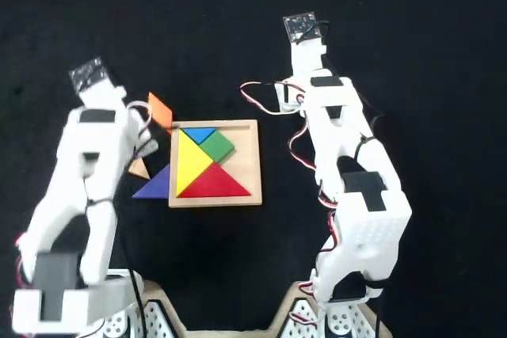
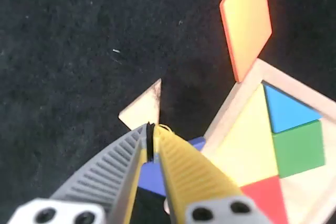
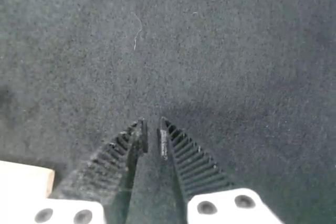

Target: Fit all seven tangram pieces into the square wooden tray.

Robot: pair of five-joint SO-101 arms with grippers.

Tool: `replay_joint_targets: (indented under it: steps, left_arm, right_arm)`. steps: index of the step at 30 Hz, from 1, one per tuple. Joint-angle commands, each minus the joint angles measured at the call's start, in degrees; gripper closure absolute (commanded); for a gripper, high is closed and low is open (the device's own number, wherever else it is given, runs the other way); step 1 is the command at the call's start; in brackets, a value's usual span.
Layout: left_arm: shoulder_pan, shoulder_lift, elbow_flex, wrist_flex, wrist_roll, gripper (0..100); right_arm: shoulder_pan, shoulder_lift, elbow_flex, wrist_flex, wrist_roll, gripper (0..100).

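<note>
Tan triangle [image 2: 143, 107] lies flat on black cloth just past the left gripper [image 2: 150, 130], jaws pressed together, beside the wooden tray [image 1: 247, 148]. Right gripper [image 3: 151, 130], slightly open, hangs well apart.

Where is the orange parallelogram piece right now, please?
In the high view the orange parallelogram lies on the black table, left of centre, just outside the far left corner of the wooden tray.
</note>
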State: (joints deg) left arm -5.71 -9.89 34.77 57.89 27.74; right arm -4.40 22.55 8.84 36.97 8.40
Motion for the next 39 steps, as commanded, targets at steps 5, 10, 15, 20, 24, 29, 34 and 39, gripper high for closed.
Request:
replay_joint_targets:
  steps: [5,10,15,20,24,29,34,39]
  left_arm:
    - [-1.54,-3.96,8.04,-3.43,4.57,75]
    - [-1.54,-2.90,7.60,-2.37,6.33,73]
    - [-5.85,-2.81,8.13,-5.19,4.22,72]
    - [-9.01,-2.73,8.22,-6.07,-3.87,73]
    - [-8.40,-1.14,7.87,-6.07,-4.22,73]
    - [-7.34,7.21,4.97,-6.07,-4.22,73]
    - [-6.99,12.84,-1.63,-5.71,-4.22,73]
    - [-6.73,15.12,-4.70,-5.80,-6.33,73]
  right_arm:
    - [-0.53,-0.57,-1.36,-0.62,0.70,95.3]
    - [-0.53,-0.31,-1.45,-0.62,0.70,95.3]
    - [-0.53,-0.22,-1.36,-0.62,0.70,95.3]
    - [-0.53,-0.22,-1.45,-0.62,0.70,95.3]
    - [-0.53,-0.22,-1.45,-0.62,0.70,95.3]
    - [-0.53,-0.22,-1.36,-0.62,0.70,95.3]
    - [-0.53,-0.22,-1.36,-0.62,0.70,95.3]
    - [-0.53,-0.22,-1.36,-0.70,0.70,95.3]
